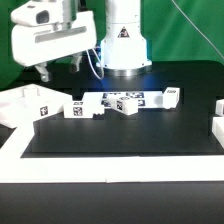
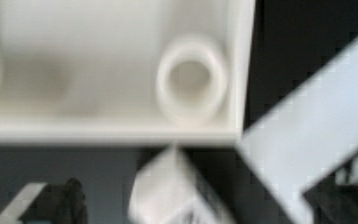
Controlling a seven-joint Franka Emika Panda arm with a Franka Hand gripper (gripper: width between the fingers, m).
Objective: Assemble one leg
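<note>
the gripper (image 1: 44, 72) is up in the air at the exterior view's left, hanging over the big flat panel (image 1: 22, 104) and not touching it. nothing is in its grip in that view. in the wrist view two dark fingers (image 2: 51, 203) sit low in the picture, well apart from each other, so the jaws look spread wide with nothing clamped. it's pretty blurry though.

the legs (image 1: 127, 103) are all lying down on the black table (image 1: 120, 140), in a loose row just in front of the robot's base (image 1: 125, 45). a couple of them bunch up near the middle. one leg at the row's left end (image 1: 75, 109) is just beside the panel's corner, and another one (image 1: 170, 97) lies off toward the exterior view's right, a bit apart from the rest. you can see the black-and-white tags on their sides. none of them is standing up, and one is just below the open gripper.

the wrist view mostly shows the panel (image 2: 87, 110) from close up, with a raised oval hole (image 2: 190, 85) in it and the dark table past its edge. there's a pale blurry leg (image 2: 172, 185) between the fingers and a slanted white piece (image 2: 309, 110) off to one side. can't tell what that piece is.
</note>
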